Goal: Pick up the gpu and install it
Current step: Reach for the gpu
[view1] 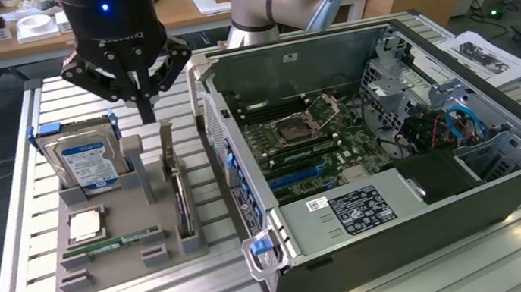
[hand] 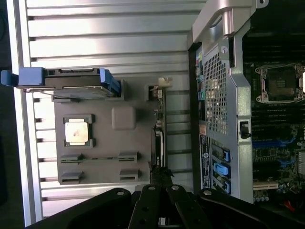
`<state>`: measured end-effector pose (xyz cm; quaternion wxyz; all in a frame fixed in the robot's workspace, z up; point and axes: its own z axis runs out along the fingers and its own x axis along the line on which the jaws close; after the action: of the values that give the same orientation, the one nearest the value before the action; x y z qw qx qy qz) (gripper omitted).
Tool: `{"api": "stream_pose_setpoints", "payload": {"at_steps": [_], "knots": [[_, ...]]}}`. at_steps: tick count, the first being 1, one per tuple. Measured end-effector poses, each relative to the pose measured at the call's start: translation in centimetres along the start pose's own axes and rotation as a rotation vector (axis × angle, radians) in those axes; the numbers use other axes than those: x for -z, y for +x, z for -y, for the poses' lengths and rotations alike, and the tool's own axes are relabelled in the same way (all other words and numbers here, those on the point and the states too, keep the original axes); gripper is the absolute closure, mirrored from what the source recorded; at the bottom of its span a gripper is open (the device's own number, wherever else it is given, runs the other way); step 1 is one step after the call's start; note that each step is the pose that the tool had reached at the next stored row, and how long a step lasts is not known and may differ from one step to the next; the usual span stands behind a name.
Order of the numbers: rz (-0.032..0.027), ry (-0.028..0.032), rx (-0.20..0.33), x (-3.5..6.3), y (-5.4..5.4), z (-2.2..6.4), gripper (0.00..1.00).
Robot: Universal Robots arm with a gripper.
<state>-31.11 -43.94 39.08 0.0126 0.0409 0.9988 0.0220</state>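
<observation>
Item: gpu [view1: 180, 199]. It stands on edge in your grey tray [view1: 115, 270], beside the computer case [view1: 359, 262]. Not lifted, not installed. Gripper [view1: 147, 117]: fingers together, empty, just above one end of the card.

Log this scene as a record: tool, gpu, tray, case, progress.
tool: shut, holding nothing, hanging over the tray close to the gpu
gpu: on edge in its tray slot
tray: also holds drive upright, CPU flat, RAM in a slot
case: open, board exposed, on the exterior view's right of the tray
progress: gpu not yet picked up
</observation>
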Motion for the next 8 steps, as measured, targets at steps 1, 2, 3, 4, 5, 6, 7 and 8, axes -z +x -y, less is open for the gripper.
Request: {"api": "stream_pose_setpoints", "payload": {"at_steps": [1, 2, 3, 4, 5, 6, 7, 8], "knots": [[0.0, 0.0, 0.0, 0.01, 0.0, 0.15, 0.89], [0.0, 0.0, 0.0, 0.01, -0.01, 0.3, 0.89], [0.0, 0.0, 0.0, 0.02, 0.0, 0.42, 0.89], [0.0, 0.0, 0.0, 0.02, -0.01, 0.5, 0.89], [0.0001, 0.0, 0.0, 0.02, 0.0, 0.51, 0.89], [0.0, 0.0, 0.0, 0.02, -0.01, 0.51, 0.89], [0.0, 0.0, 0.0, 0.02, -0.01, 0.51, 0.89], [0.0, 0.0, 0.0, 0.02, -0.01, 0.51, 0.89]]}}
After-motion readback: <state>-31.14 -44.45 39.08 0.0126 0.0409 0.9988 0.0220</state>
